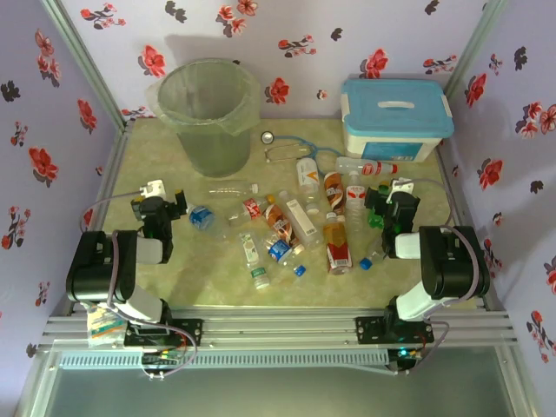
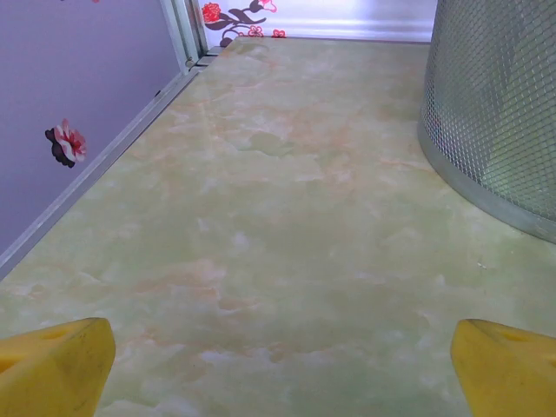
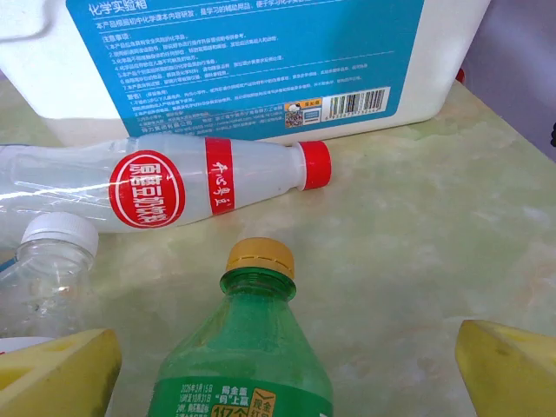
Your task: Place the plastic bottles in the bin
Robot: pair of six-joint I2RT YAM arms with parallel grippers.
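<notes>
Twice recorded the same state: wide open, nothing held.

Found the left gripper [image 2: 280, 373] with its yellow fingers [image 2: 52, 369] at opposite edges of the wrist view, over bare marbled table [image 2: 261, 217]. Saw the bin [image 2: 495, 113] ahead and to the right of it, upright, its mesh-patterned wall resting on the table.

Found the right gripper [image 3: 282, 373] spread just as far, its own fingers at the lower corners of the wrist view. Noted a green bottle [image 3: 252, 365] with a yellow cap lying between them, unclamped, well clear of the right finger. Saw that it did not touch the left one. Beyond it, saw a red-labelled bottle [image 3: 174, 187] with a red cap on its side, just in front of the white box [image 3: 243, 61]. Saw a clear bottle [image 3: 52, 252] with a white cap at the left.

From above, counted about a dozen plastic bottles [image 1: 295, 226] scattered on the table between the two arms, mostly lying flat, all outside the bin. Placed the bin at the far left, with the box at the far right. Spotted a stethoscope [image 1: 282, 149] between bin and box, just behind the bottles.
</notes>
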